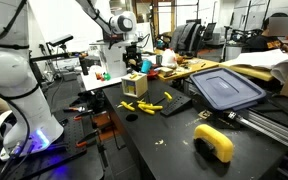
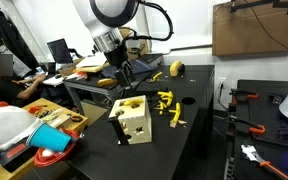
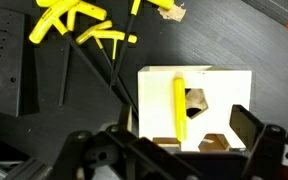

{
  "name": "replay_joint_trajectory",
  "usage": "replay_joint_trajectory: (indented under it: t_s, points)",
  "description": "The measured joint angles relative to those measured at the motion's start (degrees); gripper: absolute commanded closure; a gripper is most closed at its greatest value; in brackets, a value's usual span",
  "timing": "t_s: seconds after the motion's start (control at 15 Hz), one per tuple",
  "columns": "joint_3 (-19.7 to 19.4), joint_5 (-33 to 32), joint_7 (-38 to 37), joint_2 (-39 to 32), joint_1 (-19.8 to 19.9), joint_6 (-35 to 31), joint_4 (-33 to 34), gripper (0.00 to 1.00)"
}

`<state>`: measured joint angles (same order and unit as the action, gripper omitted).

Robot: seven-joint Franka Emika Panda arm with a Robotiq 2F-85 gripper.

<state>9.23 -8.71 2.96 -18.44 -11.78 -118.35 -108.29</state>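
On the black table (image 2: 199, 120), below the arm, stands one pale wooden block (image 2: 131, 118) with cut-out openings in its top and sides; it serves as a holder near the pincer. In the wrist view one yellow-handled key (image 3: 180, 105) lies across the block's top face, its handle running from the near edge toward the middle. Whether its shaft sits down in a hole cannot be told. The openings beside it show nothing else inside. The gripper (image 2: 122, 78) hangs right above the block with its fingers spread wide, one dark finger (image 3: 246, 125) standing off to the side of the key; it holds nothing and touches neither block nor key. Just beside the block, loose on the table, lies a heap of yellow-handled keys (image 2: 167, 105) with thin dark shafts. At least three handles show in the wrist view, but they overlap too much for an exact count. Farther along the table in an exterior view rests one dark blue lid (image 1: 227, 88).
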Motion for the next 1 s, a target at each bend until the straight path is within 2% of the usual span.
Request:
replay_joint_trajectory:
  t_s: [1.0]
  points:
    - [-0.2, -0.5, -0.1, -0.9, 0.0, -0.3, 0.0, 0.0]
